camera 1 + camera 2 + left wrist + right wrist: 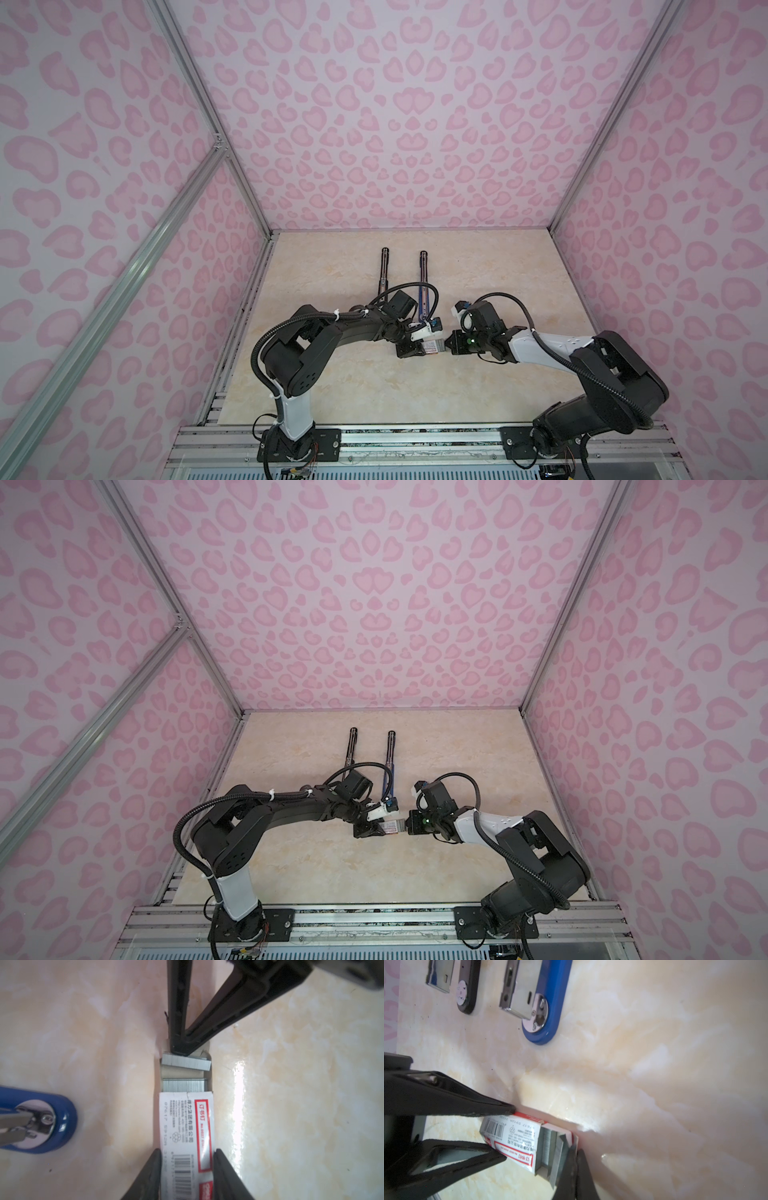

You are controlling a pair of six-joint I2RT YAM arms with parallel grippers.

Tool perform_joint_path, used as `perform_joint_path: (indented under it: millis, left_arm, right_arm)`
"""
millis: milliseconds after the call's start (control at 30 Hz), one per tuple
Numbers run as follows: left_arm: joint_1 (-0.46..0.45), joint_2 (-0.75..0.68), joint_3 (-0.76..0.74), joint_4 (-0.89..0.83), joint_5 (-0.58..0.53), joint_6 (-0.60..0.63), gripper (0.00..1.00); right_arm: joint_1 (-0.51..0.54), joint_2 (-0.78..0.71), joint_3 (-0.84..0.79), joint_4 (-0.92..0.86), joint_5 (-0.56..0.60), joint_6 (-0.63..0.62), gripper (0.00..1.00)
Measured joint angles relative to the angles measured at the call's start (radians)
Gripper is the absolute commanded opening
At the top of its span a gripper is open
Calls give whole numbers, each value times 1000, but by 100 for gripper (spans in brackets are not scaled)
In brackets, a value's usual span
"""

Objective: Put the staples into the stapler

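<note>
two staplers (556,1001), one box (185,1136), two staple strips (186,1062)

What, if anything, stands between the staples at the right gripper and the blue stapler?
Nothing visible does: the staples pinched by the right gripper sit at the open end of the box, and only bare table lies between them and the blue stapler.

The left arm (353,328) and right arm (548,345) reach inward and low, elbows out, wrists facing each other, the left claw (187,1154) partly apart and gripping, the right claw (182,1051) pinched fully closed just ahead of it.
</note>
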Motion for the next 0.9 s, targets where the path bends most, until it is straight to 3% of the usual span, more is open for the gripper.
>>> perform_joint_path:
  millis: [833,900]
  left_arm:
    - [-5,0,38,-71,-45,-55,37]
    - [-4,0,44,-89,-48,-69,33]
  right_arm:
    - [-105,-75,-16,-101,42,-21,0]
    - [-111,-77,-16,-112,66,-16,0]
